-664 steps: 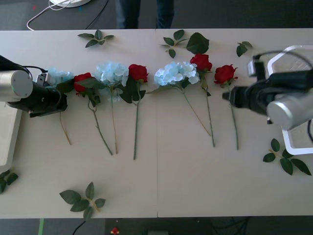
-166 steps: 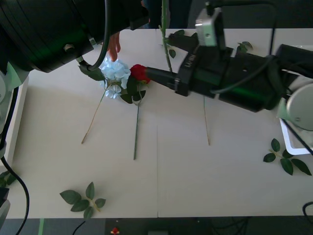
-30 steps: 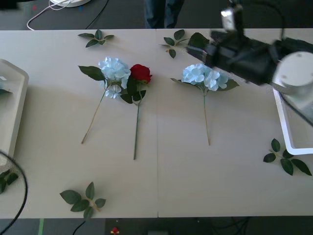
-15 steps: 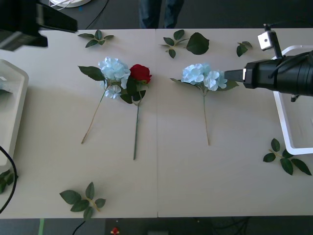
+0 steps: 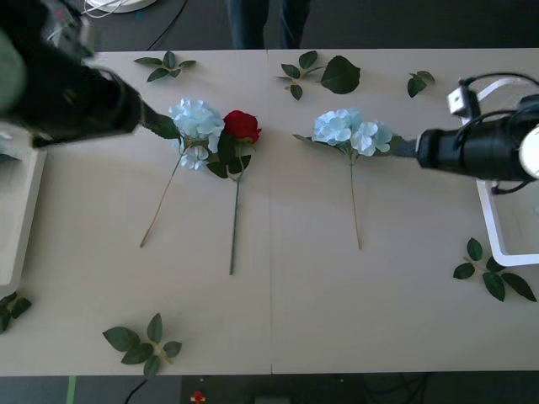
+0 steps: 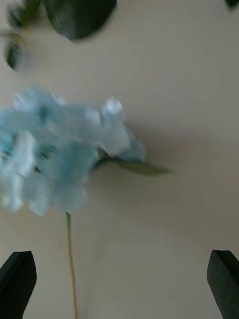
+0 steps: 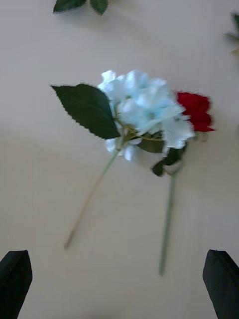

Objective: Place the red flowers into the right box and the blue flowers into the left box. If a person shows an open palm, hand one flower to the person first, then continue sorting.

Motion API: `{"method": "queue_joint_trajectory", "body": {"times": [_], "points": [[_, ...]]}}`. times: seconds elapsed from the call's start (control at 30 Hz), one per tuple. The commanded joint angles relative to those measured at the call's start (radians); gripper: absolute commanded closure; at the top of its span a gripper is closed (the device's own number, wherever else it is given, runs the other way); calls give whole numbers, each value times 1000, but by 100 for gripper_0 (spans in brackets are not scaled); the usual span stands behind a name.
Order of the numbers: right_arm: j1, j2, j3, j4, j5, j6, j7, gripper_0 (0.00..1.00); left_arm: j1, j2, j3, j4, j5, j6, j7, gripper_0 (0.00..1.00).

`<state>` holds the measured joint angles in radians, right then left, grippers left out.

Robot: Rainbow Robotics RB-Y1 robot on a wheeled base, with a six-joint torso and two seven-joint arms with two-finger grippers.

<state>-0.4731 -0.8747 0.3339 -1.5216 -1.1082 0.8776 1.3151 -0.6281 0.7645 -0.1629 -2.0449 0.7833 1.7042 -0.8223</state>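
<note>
Front view: your left gripper (image 5: 143, 118) sits upper left, beside a blue flower (image 5: 195, 124) touching the red flower (image 5: 241, 126); your right gripper (image 5: 406, 148) sits at right, beside the other blue flower (image 5: 347, 131); the right box (image 5: 490, 220) lies at the right edge.
Right wrist view: fingers (image 6: 19, 279) spread wide, empty, likely lined up on the blue flower (image 6: 55, 149).
Left wrist view: fingers (image 7: 15, 279) released, holding nothing; blue flower (image 7: 142, 107) centred, probably your next pick.

Bare table (image 5: 396, 303) around lone blue flower (image 5: 351, 132); red flower (image 5: 242, 126) crowds other blue flower (image 5: 194, 120).
</note>
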Motion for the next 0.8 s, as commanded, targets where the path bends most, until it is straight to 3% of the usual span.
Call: {"method": "queue_joint_trajectory", "body": {"times": [0.03, 0.17, 0.47, 0.8], "points": [[-65, 54, 68, -29, 97, 4, -129, 0, 96, 68, -76, 66, -88, -202, -52, 0], [-108, 99, 129, -28, 186, 7, -232, 0, 134, 67, -178, 163, -191, -425, -58, 0], [-191, 203, 217, -25, 433, 116, -424, 0, 136, 64, -368, 356, -371, -761, -70, 0], [-283, 306, 301, 138, 573, 119, -493, 0, 137, 62, -461, 451, -452, -933, -66, 0]]}}
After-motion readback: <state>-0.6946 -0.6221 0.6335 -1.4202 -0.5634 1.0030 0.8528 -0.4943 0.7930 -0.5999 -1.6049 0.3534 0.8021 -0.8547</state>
